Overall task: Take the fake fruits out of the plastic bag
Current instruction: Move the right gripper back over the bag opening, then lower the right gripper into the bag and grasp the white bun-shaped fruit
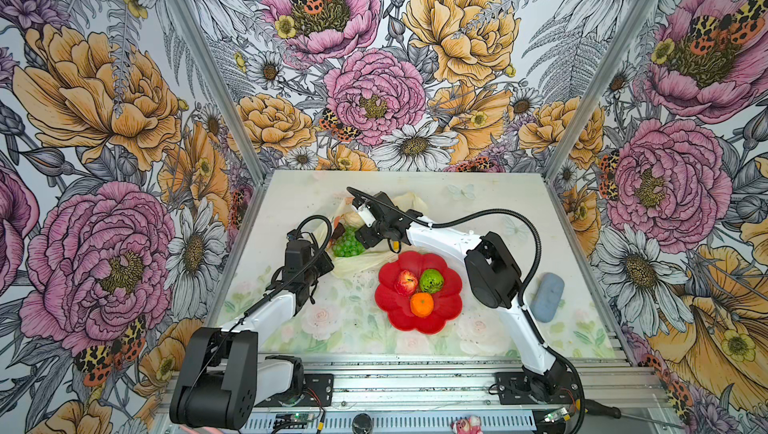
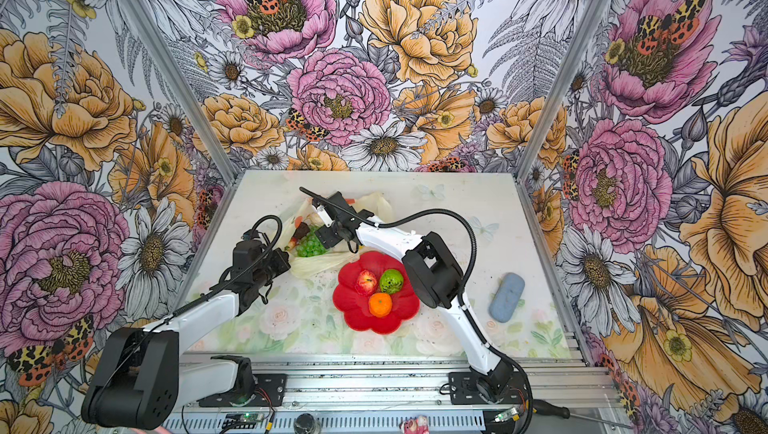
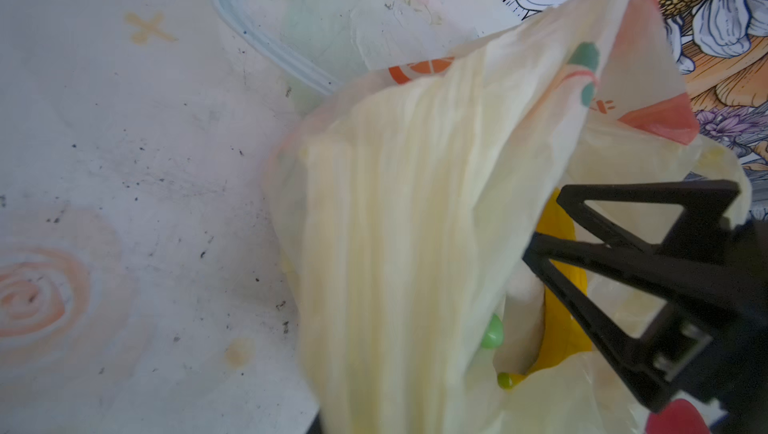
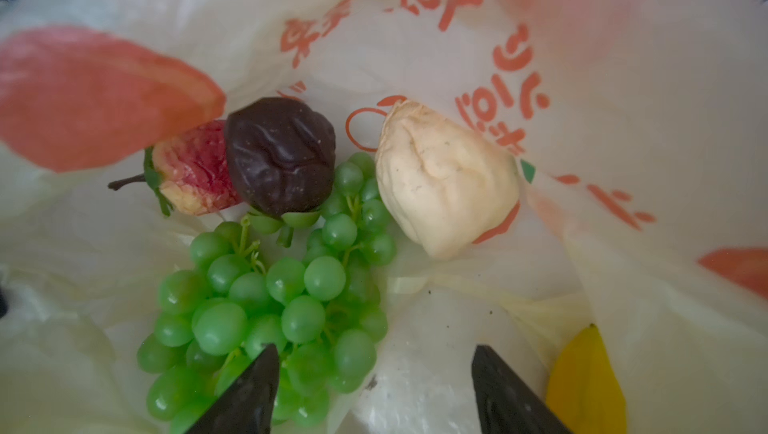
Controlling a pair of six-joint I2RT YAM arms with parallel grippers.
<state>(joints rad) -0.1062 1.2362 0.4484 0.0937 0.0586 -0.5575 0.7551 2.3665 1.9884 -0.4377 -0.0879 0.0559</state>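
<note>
Pinching a fold of the plastic bag [image 3: 415,224], the left jaws stand closed on it. The right jaws hang wide apart and empty inside the bag, one tip over the grape bunch [image 4: 266,307]; just beyond them lie the dark plum [image 4: 280,156], strawberry [image 4: 195,170] and cream piece [image 4: 444,178], with the banana [image 4: 582,378] beside the other tip

table [image 1: 332,328]: pale floral top, dark specks | bag [image 1: 357,265]: crumpled, edge at left fingers [image 3: 623,270], mouth around right fingers [image 4: 245,398] | plate [image 1: 415,326]: red, flower-shaped, near right fingers, toward arm bases | pad [image 1: 548,297]: grey-blue, well apart from both finger pairs
</note>
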